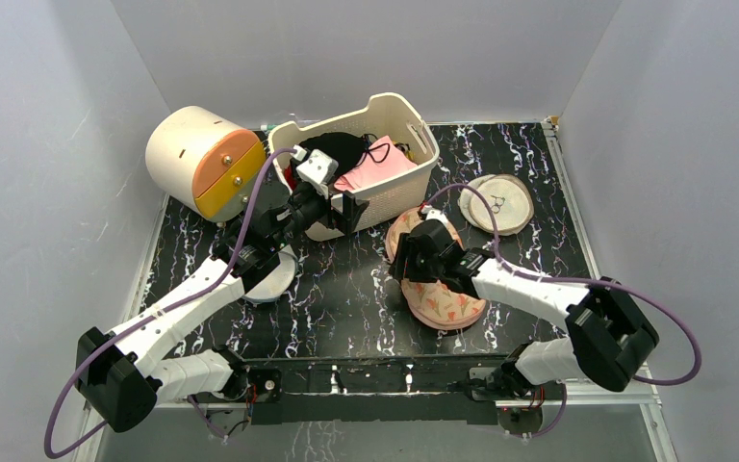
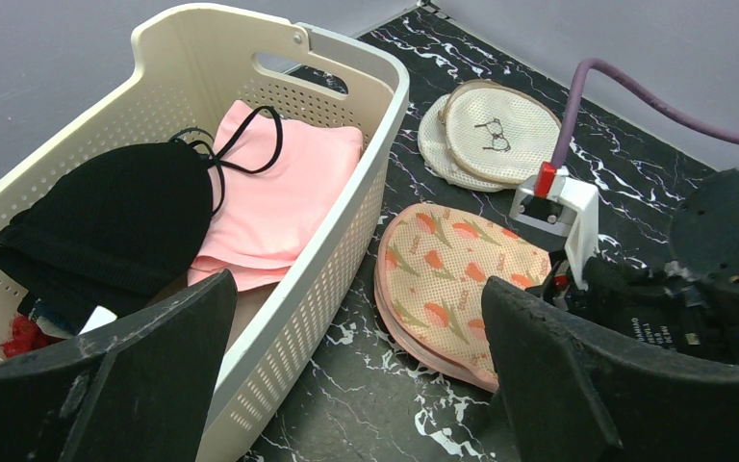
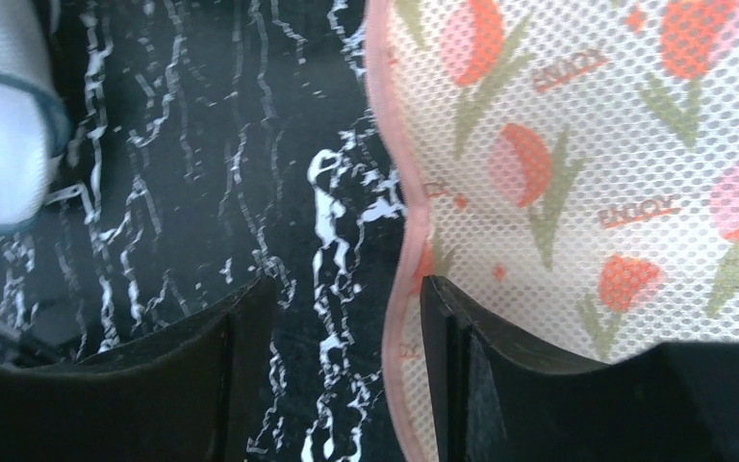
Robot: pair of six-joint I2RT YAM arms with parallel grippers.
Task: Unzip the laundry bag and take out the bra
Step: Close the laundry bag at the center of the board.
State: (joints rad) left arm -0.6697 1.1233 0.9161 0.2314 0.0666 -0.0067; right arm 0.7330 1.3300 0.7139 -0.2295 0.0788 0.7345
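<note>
bag [image 1: 443, 303] flat on table [image 1: 346, 289] beside basket [image 2: 385, 77] | bra [image 2: 106, 221] seemingly in basket | right gripper [image 3: 346, 289] half-open astride trim [image 3: 385, 115], empty | left gripper [image 2: 356, 289] wide, empty | lift right straight up, avoid snagging bag

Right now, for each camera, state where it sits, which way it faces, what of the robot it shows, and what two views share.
Top external: above and behind the bases, looking down at the table; both arms show.
Left wrist: on the left arm, facing the basket and laundry bag; the open left gripper and the right arm's wrist show.
Right wrist: on the right arm, looking down at the bag's pink edge; the open right gripper shows.
Shared: both wrist views show the laundry bag.
</note>
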